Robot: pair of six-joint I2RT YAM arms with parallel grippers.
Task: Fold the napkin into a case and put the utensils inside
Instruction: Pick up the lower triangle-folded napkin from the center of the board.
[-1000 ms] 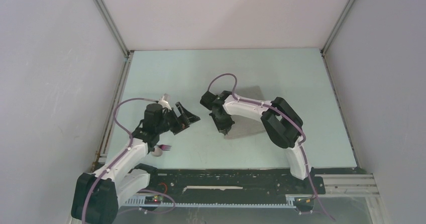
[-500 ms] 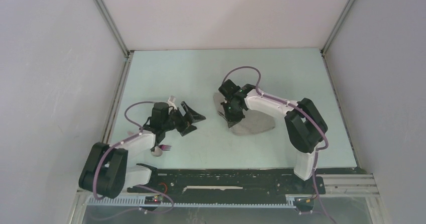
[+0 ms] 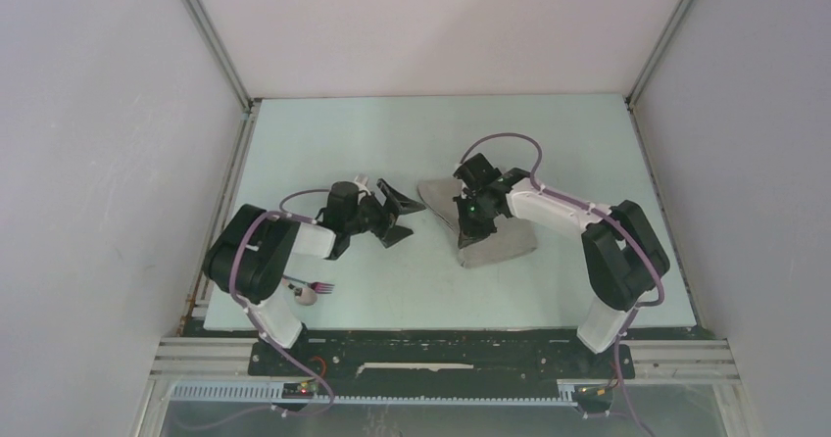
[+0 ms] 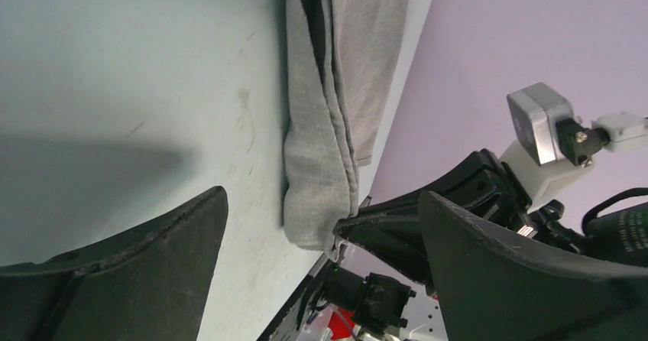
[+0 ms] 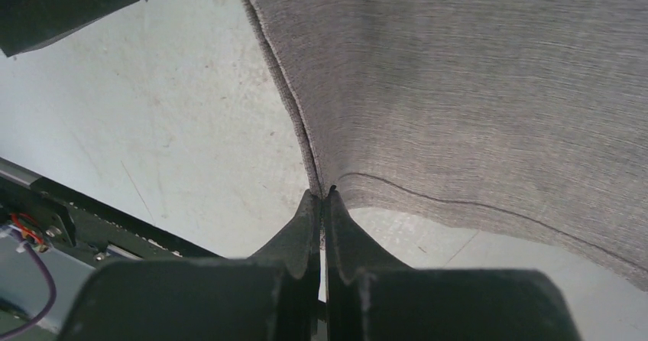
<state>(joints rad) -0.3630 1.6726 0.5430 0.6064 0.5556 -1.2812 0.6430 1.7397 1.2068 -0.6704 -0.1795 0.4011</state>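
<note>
The light-grey napkin lies folded in layers on the table, right of centre. My right gripper is shut on its left edge; in the right wrist view the shut gripper pinches the cloth's hem. My left gripper is open and empty, just left of the napkin and facing it. In the left wrist view the napkin's layered end lies ahead between the spread fingers. The pink-handled fork and spoon lie at the near left, by the left arm's base.
White walls close in the pale green table on the left, back and right. A black rail runs along the near edge.
My right gripper has moved right and farther back with the napkin, which now shows more. My left gripper has swung right and farther back, toward the napkin, still open.
</note>
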